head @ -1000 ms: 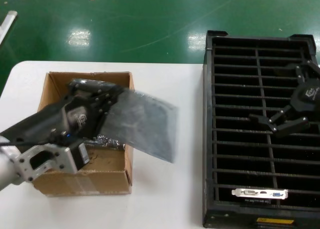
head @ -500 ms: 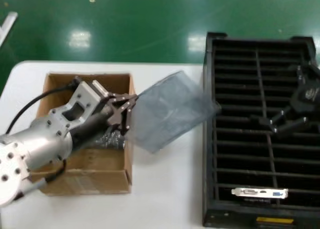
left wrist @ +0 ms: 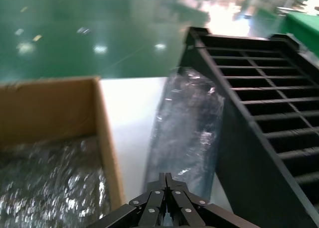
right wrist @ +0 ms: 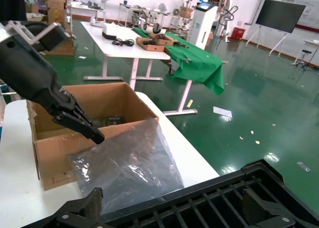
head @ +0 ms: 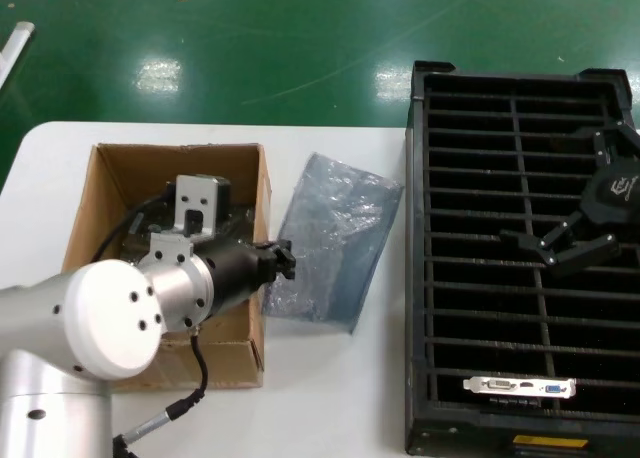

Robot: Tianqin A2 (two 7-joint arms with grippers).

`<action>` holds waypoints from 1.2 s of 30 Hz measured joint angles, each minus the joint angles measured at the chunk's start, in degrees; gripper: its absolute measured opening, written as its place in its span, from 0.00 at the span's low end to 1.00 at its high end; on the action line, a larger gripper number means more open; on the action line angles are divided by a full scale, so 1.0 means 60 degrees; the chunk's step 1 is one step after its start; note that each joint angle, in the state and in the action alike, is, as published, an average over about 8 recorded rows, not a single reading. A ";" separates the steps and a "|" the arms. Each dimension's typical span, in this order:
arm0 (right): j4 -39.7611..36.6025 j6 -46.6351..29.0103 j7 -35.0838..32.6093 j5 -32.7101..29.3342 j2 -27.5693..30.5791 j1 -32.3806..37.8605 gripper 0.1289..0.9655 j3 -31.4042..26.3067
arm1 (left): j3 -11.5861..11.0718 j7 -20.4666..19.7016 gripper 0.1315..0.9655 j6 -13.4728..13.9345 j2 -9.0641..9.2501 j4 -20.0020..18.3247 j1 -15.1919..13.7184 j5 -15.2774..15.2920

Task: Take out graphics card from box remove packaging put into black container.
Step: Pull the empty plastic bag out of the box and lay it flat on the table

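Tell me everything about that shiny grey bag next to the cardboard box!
The bag is crinkly, see-through dark-grey plastic, rectangular and looking flat and empty. It is held tilted above the white table, between the brown cardboard box and the black slotted tray. The left hand, shut, pinches its edge nearest the box. Its far corner reaches close to the tray; whether they touch isn't clear.

Crinkly translucent grey plastic bag (head: 335,240) is held at centre frame, between open brown cardboard box (head: 240,363) at left and large black slotted plastic tray (head: 417,278) at right. Dark graphics card's silver bracket (head: 520,386) stands slotted at tray's lower end.
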 joint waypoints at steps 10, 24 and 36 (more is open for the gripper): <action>0.0000 0.0000 0.0000 0.0000 0.0000 0.0000 1.00 0.0000 | 0.0462 -0.2113 0.08 -0.0090 0.0022 -0.0056 -0.0252 0.0887; 0.0009 0.0026 -0.0004 0.0002 -0.0010 -0.0023 1.00 0.0006 | 0.0154 0.1213 0.30 -0.1922 -0.0886 -0.3764 0.0454 0.0966; 0.0386 0.1068 -0.0179 0.0108 -0.0430 -0.0878 1.00 0.0291 | 0.0262 0.2361 0.61 -0.2980 -0.1146 -0.3537 0.1029 -0.0458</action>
